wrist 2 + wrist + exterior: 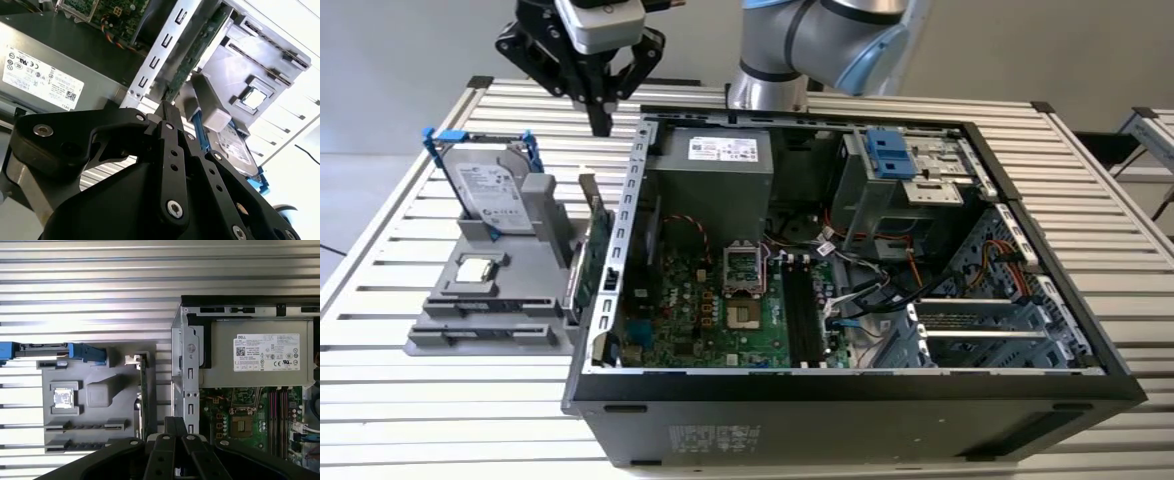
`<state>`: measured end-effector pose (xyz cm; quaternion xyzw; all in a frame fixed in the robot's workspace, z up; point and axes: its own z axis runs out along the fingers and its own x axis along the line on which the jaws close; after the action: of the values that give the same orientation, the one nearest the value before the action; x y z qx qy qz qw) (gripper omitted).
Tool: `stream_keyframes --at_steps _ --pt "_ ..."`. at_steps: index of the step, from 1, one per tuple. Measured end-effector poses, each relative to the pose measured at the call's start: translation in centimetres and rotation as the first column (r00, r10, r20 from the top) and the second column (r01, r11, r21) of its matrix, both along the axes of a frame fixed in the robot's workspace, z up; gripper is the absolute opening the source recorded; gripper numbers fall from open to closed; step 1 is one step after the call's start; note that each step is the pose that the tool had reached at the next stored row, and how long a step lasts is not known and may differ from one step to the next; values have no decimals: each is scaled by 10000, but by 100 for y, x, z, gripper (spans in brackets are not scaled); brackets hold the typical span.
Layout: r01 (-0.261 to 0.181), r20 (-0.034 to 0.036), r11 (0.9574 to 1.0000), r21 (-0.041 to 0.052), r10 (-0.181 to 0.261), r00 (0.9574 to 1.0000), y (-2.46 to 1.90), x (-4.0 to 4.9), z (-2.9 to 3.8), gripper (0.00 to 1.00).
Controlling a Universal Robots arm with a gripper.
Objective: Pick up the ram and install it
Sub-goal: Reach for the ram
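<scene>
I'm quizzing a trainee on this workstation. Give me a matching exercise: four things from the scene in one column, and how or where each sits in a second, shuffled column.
Column one
1. ram
2. hard drive
3. processor chip
4. gripper

Column two
A. lying flat in a recess of the grey holder
B. standing upright in a blue frame
C. up above the table, holding nothing
D. standing on its long edge in a slot of the grey holder

Pairs: 1-D; 2-B; 3-A; 4-C

white printed power supply label (266, 353), white hard drive label (487, 185), pale sticker (716, 437) on case outer wall, small print not legible
</scene>
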<state>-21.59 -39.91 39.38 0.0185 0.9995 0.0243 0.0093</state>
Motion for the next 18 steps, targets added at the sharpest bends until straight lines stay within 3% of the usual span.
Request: stream_keyframes --at_steps 18 --pt "-13 0 10000 1 13 10000 0 -256 0 0"
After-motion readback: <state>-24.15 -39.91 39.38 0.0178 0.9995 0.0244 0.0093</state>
